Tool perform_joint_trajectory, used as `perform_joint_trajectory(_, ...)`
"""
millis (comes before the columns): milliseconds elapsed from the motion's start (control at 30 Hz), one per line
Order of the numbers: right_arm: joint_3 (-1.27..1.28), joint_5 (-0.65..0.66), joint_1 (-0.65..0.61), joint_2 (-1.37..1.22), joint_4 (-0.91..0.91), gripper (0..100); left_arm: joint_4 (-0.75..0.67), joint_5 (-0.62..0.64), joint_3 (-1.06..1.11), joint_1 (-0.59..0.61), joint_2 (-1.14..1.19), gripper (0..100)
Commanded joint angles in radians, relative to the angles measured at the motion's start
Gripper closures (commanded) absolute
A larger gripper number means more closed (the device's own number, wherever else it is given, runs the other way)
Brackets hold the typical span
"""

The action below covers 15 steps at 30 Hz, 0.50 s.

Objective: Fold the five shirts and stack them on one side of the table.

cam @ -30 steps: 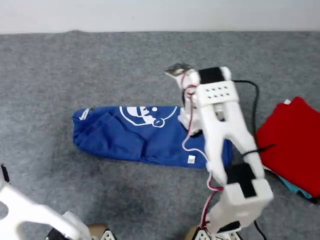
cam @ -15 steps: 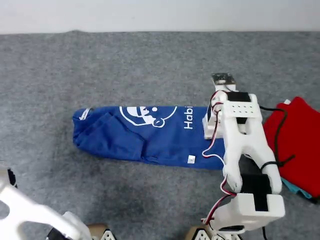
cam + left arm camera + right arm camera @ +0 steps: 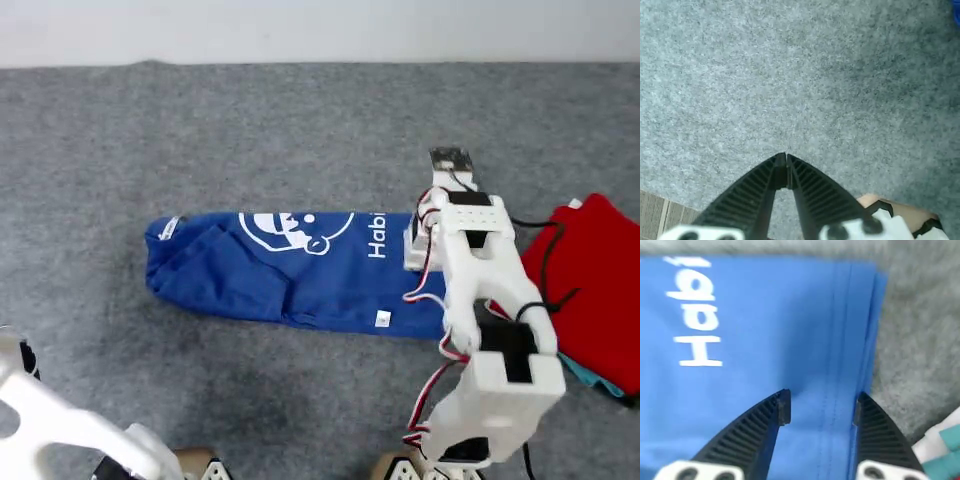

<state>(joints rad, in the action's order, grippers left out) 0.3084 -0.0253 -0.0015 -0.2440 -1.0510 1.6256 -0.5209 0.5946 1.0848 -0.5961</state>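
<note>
Our right gripper (image 3: 821, 410) stands open and empty, and we see the hemmed edge of the blue shirt (image 3: 755, 325) between its fingers.

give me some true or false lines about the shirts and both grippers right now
1. The right gripper is open over one end of the blue shirt. True.
2. The left gripper is holding the blue shirt. False: it is shut on nothing, above the bare grey table.
3. The red shirt lies on top of the blue shirt. False: it lies beside it, on a teal cloth.
4. The blue shirt is folded into a long strip. True.
</note>
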Motion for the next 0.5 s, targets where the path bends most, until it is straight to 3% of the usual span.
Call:
perform_joint_trajectory(0, -0.014, -0.012, 0.047, -0.025, 0.018, 77.9, 0.006, -0.008, -0.002, -0.005, -0.020, 99)
perform_joint_trajectory(300, -0.014, -0.006, 0.030, -0.027, 0.010, 78.6, 0.006, -0.008, -0.002, -0.005, -0.020, 99)
perform_joint_trajectory(367, -0.014, -0.003, 0.024, -0.027, -0.008, 82.5, 0.006, -0.008, -0.002, -0.005, -0.020, 99)
perform_joint_trajectory(467, -0.014, 0.043, 0.024, -0.027, -0.024, 96.5, 0.006, -0.008, -0.002, -0.005, -0.020, 99)
